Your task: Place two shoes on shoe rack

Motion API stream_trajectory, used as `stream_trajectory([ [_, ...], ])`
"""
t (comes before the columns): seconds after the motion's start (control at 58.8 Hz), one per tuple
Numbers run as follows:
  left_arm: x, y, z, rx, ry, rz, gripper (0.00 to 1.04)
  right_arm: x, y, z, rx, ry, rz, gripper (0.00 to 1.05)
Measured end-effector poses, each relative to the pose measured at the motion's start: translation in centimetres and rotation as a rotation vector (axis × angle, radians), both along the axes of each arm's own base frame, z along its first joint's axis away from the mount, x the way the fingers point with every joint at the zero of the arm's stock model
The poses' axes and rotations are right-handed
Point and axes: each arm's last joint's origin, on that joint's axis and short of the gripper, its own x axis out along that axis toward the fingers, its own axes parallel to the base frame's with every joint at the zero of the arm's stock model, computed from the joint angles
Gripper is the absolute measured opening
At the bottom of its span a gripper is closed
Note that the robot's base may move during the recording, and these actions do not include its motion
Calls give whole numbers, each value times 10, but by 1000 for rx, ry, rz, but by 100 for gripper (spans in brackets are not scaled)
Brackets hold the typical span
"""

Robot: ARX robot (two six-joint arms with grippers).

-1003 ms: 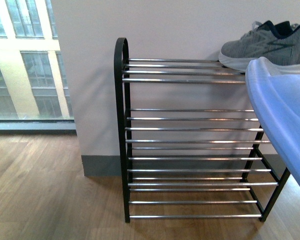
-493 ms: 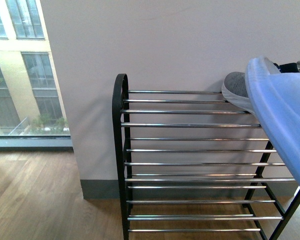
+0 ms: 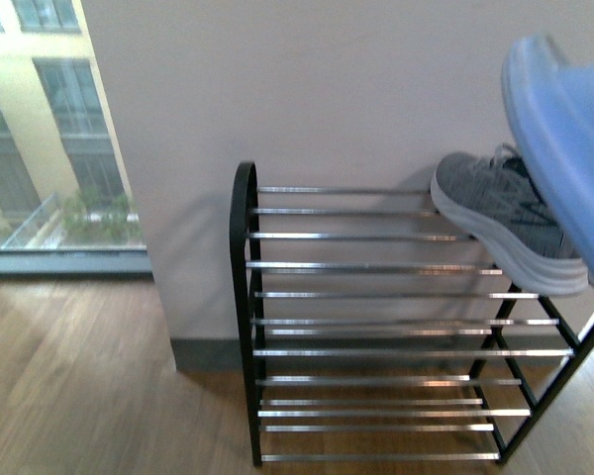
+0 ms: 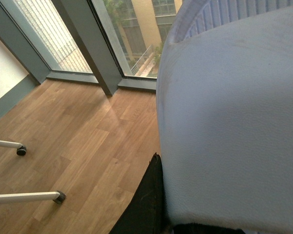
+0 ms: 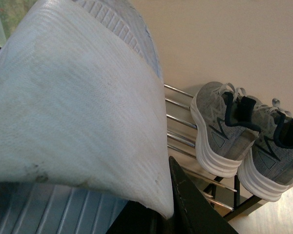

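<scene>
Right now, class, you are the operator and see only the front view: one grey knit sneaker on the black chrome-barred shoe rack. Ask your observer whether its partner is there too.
Observer: Yes; the right wrist view shows both grey knit sneakers side by side on the black chrome-barred shoe rack.
Operator: And my left side?
Observer: In the left wrist view, the left hand holds a pale blue rubber slide above the wooden floor.
Operator: Anything on that floor?
Observer: Two white castor-tipped legs.

Grey sneaker point(image 3: 500, 223) atop rack point(image 3: 246, 297), rt side.
</scene>
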Motion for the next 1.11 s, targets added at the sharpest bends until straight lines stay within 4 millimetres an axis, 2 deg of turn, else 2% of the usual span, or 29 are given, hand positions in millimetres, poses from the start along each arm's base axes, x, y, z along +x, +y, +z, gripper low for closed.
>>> stream_trajectory([
  [0.17, 0, 0, 0, 0, 0, 0, 2, 0, 0, 0, 6, 2, 4, 2],
  [0.221, 0, 0, 0, 0, 0, 0, 2, 2, 1, -1, 64, 35, 64, 2],
  [0.357, 0, 0, 0, 0, 0, 0, 2, 26, 14, 8, 201, 61, 156, 2],
  [0.561, 0, 0, 0, 0, 0, 1, 2, 99, 43, 19, 217, 53, 114, 2],
  [0.578, 0, 0, 0, 0, 0, 0, 2, 113, 49, 18, 209, 62, 106, 2],
  [0.663, 0, 0, 0, 0, 0, 0, 2, 157, 65, 3, 158, 115, 77, 2],
  [0.782, 0, 0, 0, 0, 0, 0, 2, 209, 77, -24, 48, 169, 32, 2],
  [0.969, 0, 0, 0, 0, 0, 0, 2, 257, 75, -46, -58, 194, -34, 2],
  [1.105, 0, 0, 0, 0, 0, 0, 2, 283, 67, -56, -119, 203, -82, 2],
])
